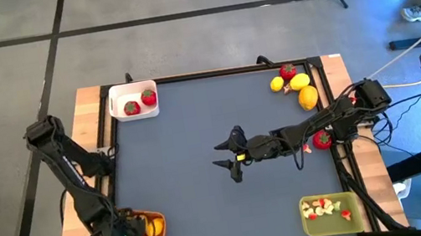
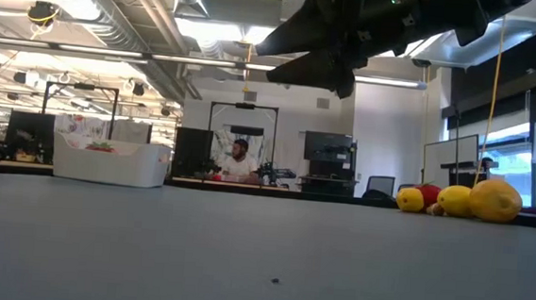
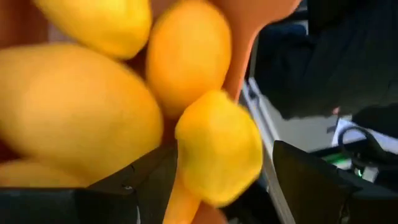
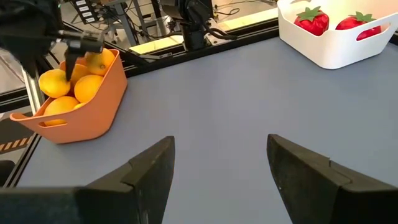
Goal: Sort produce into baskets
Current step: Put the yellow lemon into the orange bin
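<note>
My left gripper (image 1: 131,232) hangs over the orange basket (image 1: 158,225) at the table's near left corner. The basket holds several yellow and orange fruits (image 4: 78,87). The gripper is open, and a yellow fruit (image 3: 217,146) sits between its fingers just above the pile. My right gripper (image 1: 226,154) stands open over the middle of the table with nothing between its fingers (image 4: 149,168). Two strawberries (image 1: 140,104) lie in the white basket (image 1: 118,93) at the far left. Small pale and red bits lie in the green basket (image 1: 304,217) at the near right. My left gripper has a finger on either side of the yellow fruit (image 3: 186,143) and comes at it from above, slanting down into the basket. A gap shows between the fruit and one finger (image 3: 311,180). Whether the other finger (image 3: 146,180) touches it I cannot tell.
Lemons (image 1: 305,93) and a strawberry (image 1: 288,72) lie loose at the far right corner. Another strawberry (image 1: 322,140) lies by the right arm at the right edge. Black rails frame the table. A person sits in the room beyond the far edge (image 2: 239,157).
</note>
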Controlling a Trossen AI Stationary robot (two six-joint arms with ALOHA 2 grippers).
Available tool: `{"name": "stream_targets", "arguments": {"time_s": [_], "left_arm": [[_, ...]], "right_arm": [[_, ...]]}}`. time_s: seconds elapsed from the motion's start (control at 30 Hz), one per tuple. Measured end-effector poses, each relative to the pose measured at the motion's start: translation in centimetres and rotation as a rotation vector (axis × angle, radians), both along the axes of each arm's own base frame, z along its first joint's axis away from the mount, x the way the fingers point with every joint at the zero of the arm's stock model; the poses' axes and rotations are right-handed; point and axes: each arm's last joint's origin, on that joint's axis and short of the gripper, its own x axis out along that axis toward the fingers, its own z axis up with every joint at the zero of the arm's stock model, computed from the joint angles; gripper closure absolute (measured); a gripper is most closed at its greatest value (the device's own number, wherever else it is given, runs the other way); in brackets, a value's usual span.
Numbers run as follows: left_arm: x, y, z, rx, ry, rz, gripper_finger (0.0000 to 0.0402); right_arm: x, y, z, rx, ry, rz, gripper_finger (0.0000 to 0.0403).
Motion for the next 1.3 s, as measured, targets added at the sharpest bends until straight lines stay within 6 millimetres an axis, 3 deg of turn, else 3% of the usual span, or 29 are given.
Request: {"name": "stream_targets", "arguments": {"time_s": [0.23, 0.53, 0.67, 0.83, 0.97, 1.17, 1.3], "left_arm": [[-0.1, 4.2, 2.8, 0.028, -0.003, 0.074, 0.0144], [1.4, 8.2, 5.4, 0.195, -0.439, 0.21, 0.0144], [2.4, 9.9, 5.8, 0.36, -0.574, 0.3, 0.0144], [3.4, 11.1, 5.8, 0.461, -0.616, 0.446, 0.0144], [4.2, 12.4, 5.8, 0.582, -0.649, 0.381, 0.0144], [5.5, 14.5, 5.8, 0.775, -0.665, 0.337, 0.0144], [6.0, 15.3, 5.7, 0.806, -0.65, 0.373, 0.0144]], "right_arm": [[0.0, 0.0, 0.0, 0.002, -0.001, -0.001, 0.015], [0.0, -0.1, 0.0, 0.0, -0.002, -0.003, 0.015], [0.0, -1.1, 0.2, -0.073, 0.011, -0.012, 0.015], [-0.8, -4.0, 1.4, -0.181, 0.084, -0.052, 0.015], [-2.7, -6.7, 2.8, -0.154, 0.176, -0.14, 0.015], [-7.6, -9.4, 5.0, -0.016, 0.326, -0.353, 0.015], [-10.9, -11.2, 6.1, -0.005, 0.394, -0.546, 0.015]]}}
